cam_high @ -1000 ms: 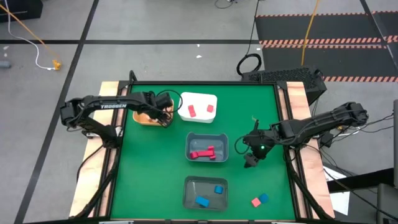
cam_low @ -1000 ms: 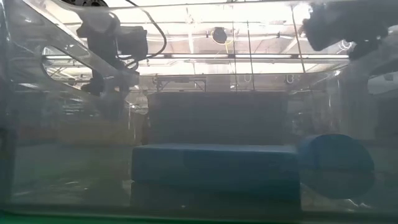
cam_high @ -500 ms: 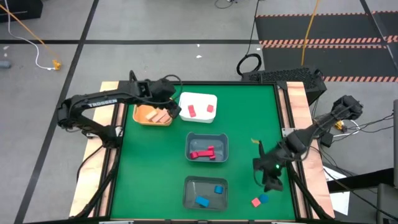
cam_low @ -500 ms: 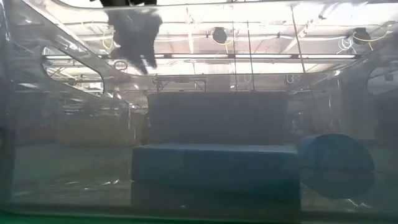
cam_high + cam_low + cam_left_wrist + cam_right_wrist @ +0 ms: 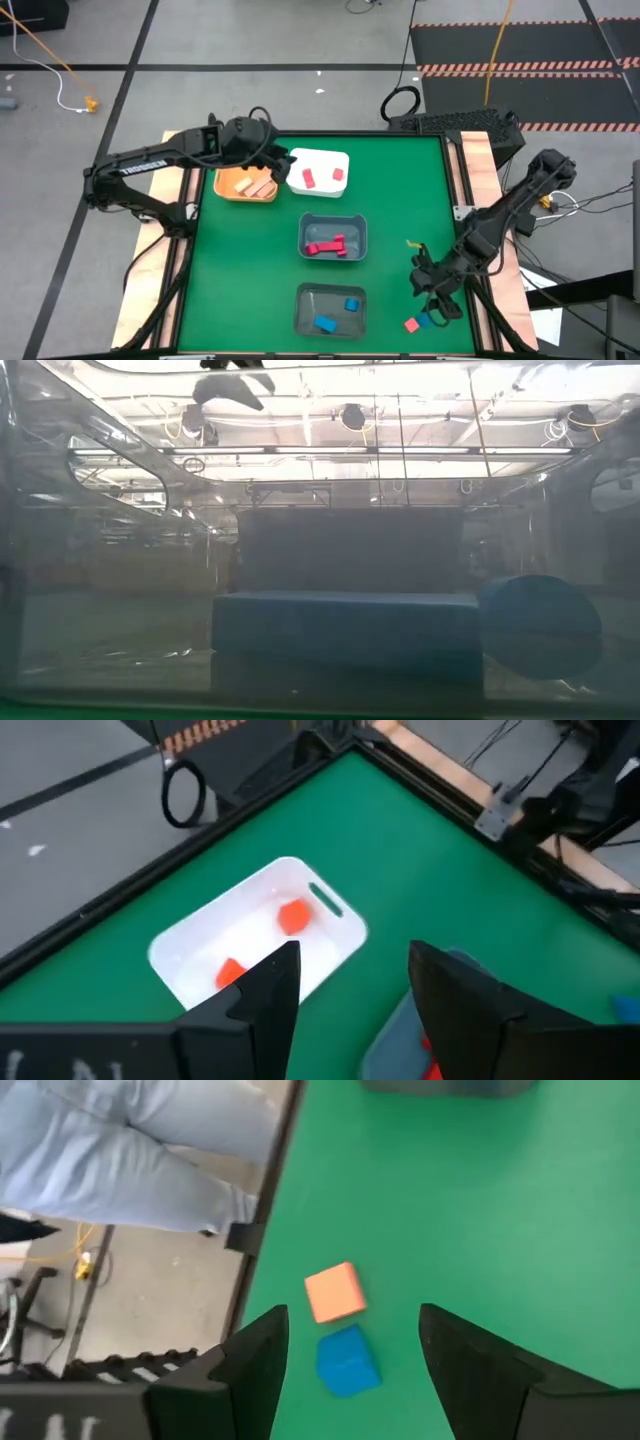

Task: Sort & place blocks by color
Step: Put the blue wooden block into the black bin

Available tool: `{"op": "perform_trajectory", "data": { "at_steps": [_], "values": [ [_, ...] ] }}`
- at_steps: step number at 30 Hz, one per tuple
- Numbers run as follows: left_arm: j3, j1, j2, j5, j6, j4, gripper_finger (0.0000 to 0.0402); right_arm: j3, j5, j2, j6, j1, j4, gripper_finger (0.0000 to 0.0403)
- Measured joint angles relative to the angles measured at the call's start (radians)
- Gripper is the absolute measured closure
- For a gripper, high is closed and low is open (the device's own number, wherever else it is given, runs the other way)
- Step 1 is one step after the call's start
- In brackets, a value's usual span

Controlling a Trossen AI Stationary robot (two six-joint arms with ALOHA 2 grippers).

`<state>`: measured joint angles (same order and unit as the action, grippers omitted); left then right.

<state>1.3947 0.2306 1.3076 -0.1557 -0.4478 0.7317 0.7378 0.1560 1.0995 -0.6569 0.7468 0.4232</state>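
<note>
The left arm is stretched across the bench's far edge toward 11 o'clock, its left claw (image 5: 277, 160) carried high, fingers (image 5: 265, 995) parted and empty. The right arm is folded down toward 5 o'clock, its right claw (image 5: 437, 305) lowered near the bench's front, fingers (image 5: 255, 1365) spread apart with nothing gripped.
</note>
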Motion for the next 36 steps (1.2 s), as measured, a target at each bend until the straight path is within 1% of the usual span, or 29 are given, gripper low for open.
{"op": "perform_trajectory", "data": {
  "at_steps": [4,8,12,14,18,21,24,26,30,33,36],
  "values": [
    [0.000,-0.043,0.003,-0.007,-0.027,0.006,0.0215,-0.026,-0.017,0.024,-0.034,0.057,-0.074,0.0188],
    [0.000,-0.088,0.001,-0.025,-0.042,0.002,0.0215,-0.026,-0.062,0.048,-0.109,0.105,-0.077,0.0188],
    [0.000,-0.133,0.002,-0.057,-0.060,0.003,0.0215,-0.029,-0.100,0.086,-0.120,0.147,-0.074,0.0188],
    [0.000,-0.156,0.002,-0.063,-0.065,0.003,0.0215,-0.042,-0.104,0.104,-0.158,0.154,-0.091,0.0188],
    [-0.001,-0.204,0.002,-0.063,-0.103,0.003,0.0215,-0.079,-0.104,0.127,-0.323,0.153,-0.216,0.0188],
    [-0.001,-0.245,0.002,-0.064,-0.117,0.003,0.0215,-0.099,-0.107,0.133,-0.375,0.154,-0.307,0.0188],
    [-0.001,-0.287,0.002,-0.076,-0.143,0.003,0.0215,-0.100,-0.138,0.134,-0.347,0.164,-0.349,0.0188],
    [-0.001,-0.317,0.002,-0.102,-0.174,0.003,0.0215,-0.100,-0.156,0.134,-0.286,0.176,-0.358,0.0188],
    [-0.001,-0.377,0.002,-0.149,-0.240,-0.010,0.0215,-0.100,-0.156,0.134,-0.161,0.206,-0.341,0.0188],
    [-0.001,-0.427,0.002,-0.189,-0.275,-0.046,0.0215,-0.100,-0.156,0.134,-0.103,0.231,-0.334,0.0188],
    [-0.001,-0.476,0.002,-0.254,-0.296,-0.103,0.0215,-0.100,-0.156,0.134,-0.056,0.254,-0.334,0.0188]
  ]
}}
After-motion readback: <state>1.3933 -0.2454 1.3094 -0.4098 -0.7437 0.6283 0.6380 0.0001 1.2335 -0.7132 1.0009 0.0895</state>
